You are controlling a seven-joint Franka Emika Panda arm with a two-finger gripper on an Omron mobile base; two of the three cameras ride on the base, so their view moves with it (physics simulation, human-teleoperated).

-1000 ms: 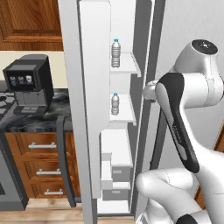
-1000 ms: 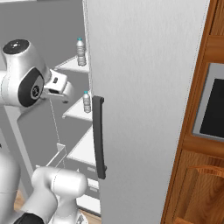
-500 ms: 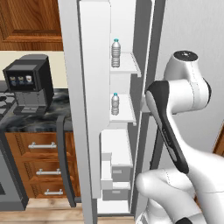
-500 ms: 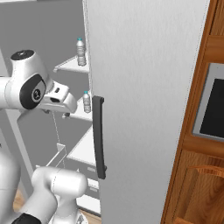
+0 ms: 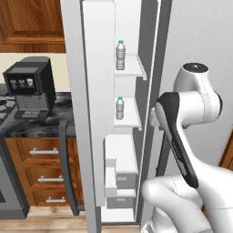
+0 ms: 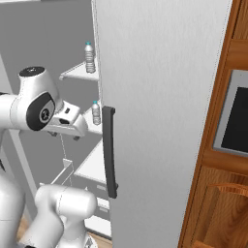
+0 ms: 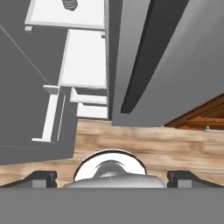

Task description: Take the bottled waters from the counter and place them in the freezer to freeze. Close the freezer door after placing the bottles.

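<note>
Two bottled waters stand inside the open freezer [image 5: 136,27] on white shelves, an upper one [image 5: 120,54] [image 6: 89,57] and a lower one [image 5: 119,108] [image 6: 96,112]. The freezer door [image 5: 73,68] is swung out toward me, edge-on, with its white lining and dark bar handle [image 5: 65,168]. My gripper [image 6: 65,135] [image 7: 113,178] hangs open and empty in front of the freezer, about level with the lower bottle, pointing down at the wooden floor. In the hand view its fingertips [image 7: 43,177] stand wide apart. The dark marbled counter [image 5: 45,126] lies left of the door.
A black coffee machine [image 5: 29,86] stands on the counter beside a grey stove [image 5: 3,107]. The unit's closed right door [image 6: 164,97] has a dark handle [image 6: 109,150] close to my hand. White drawers [image 5: 119,173] fill the freezer's bottom. A wall oven [image 6: 237,116] sits in wooden cabinets.
My arm has folded lower, and the open hand has sunk from just above the lower bottle's level to about level with it. Both bottles and the door have stayed put.
</note>
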